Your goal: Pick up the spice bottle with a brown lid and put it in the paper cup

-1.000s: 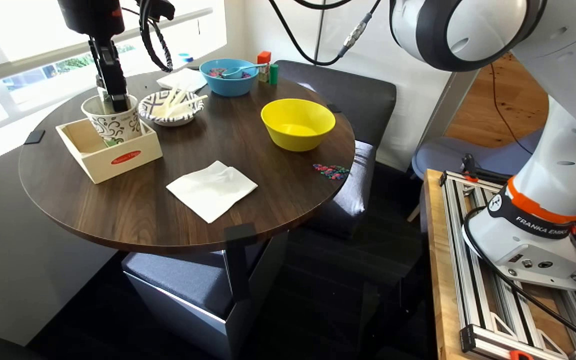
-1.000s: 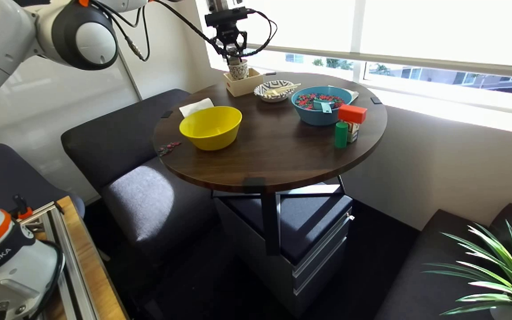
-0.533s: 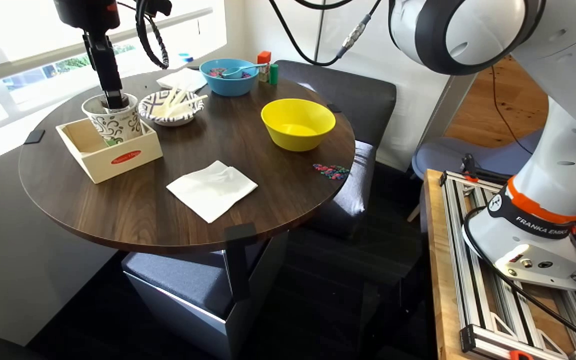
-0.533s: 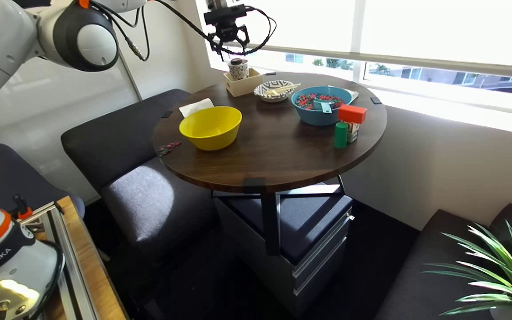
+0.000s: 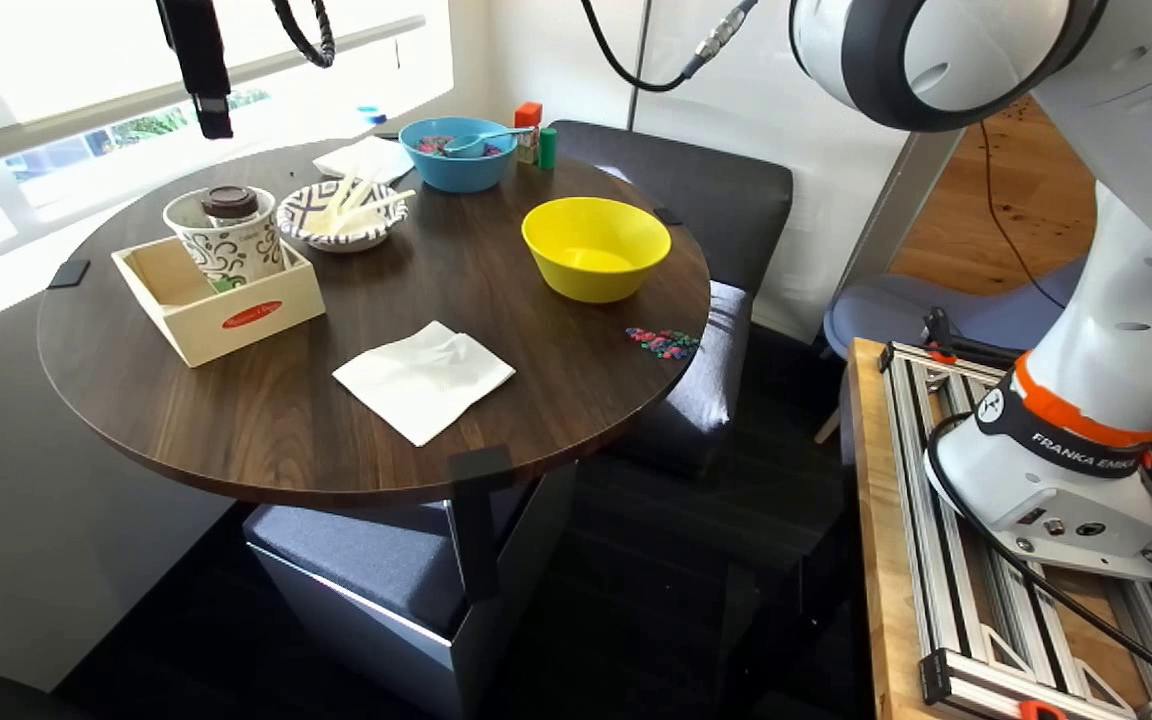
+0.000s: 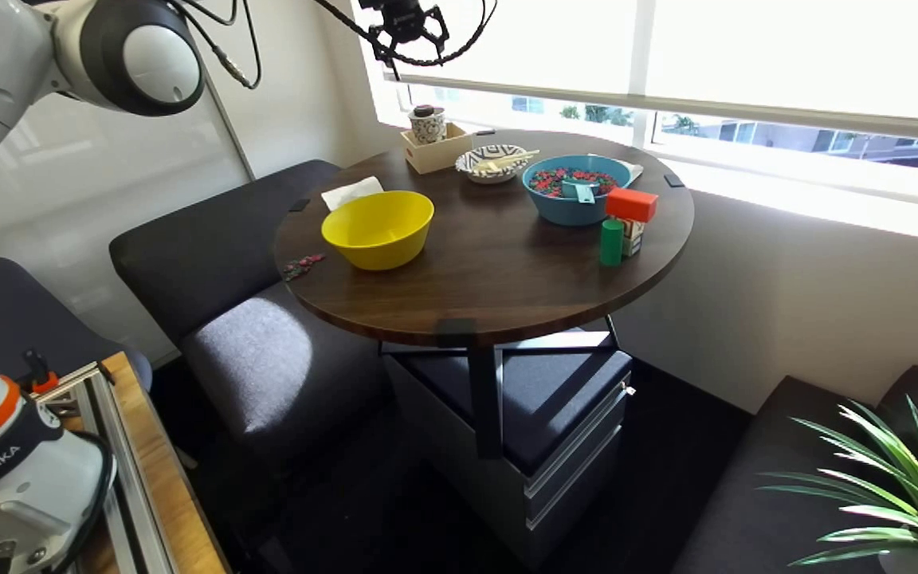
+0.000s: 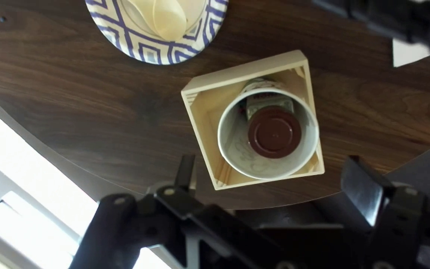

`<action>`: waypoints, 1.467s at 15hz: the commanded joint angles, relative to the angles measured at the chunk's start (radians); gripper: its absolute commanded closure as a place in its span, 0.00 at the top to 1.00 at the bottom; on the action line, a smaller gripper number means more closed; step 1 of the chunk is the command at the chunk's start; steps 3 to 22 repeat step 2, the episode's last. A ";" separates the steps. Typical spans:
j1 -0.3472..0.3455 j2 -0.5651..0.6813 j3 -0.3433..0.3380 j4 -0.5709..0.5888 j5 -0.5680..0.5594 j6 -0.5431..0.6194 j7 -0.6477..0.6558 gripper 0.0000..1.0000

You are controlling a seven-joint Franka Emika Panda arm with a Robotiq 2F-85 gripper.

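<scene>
The spice bottle (image 7: 274, 131) sits inside the paper cup (image 7: 233, 153), its brown lid facing up and leaning to one side of the cup. In both exterior views the brown lid (image 5: 230, 202) shows at the rim of the cup (image 6: 429, 127). The cup, white with a swirl pattern, stands in a small wooden box (image 5: 246, 320). My gripper (image 7: 270, 160) is wide open above the cup, with nothing between its fingers. In an exterior view, the gripper (image 5: 215, 128) hangs well clear of the lid.
A patterned paper bowl (image 5: 326, 235) with pale utensils stands beside the box. Farther along are a blue bowl (image 6: 562, 209) holding small coloured pieces, a yellow bowl (image 5: 596, 265), a green cylinder (image 6: 611, 242) and a red-topped container (image 6: 632, 205). A white napkin (image 5: 424, 380) lies on the table.
The gripper has opened, let go of the spice bottle and risen away from the cup. The bottle has stayed in the cup.
</scene>
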 commanded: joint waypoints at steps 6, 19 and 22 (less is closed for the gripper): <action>-0.002 -0.029 -0.020 -0.027 0.008 0.003 0.010 1.00; -0.002 -0.029 -0.020 -0.027 0.008 0.003 0.010 1.00; -0.002 -0.029 -0.020 -0.027 0.008 0.003 0.010 1.00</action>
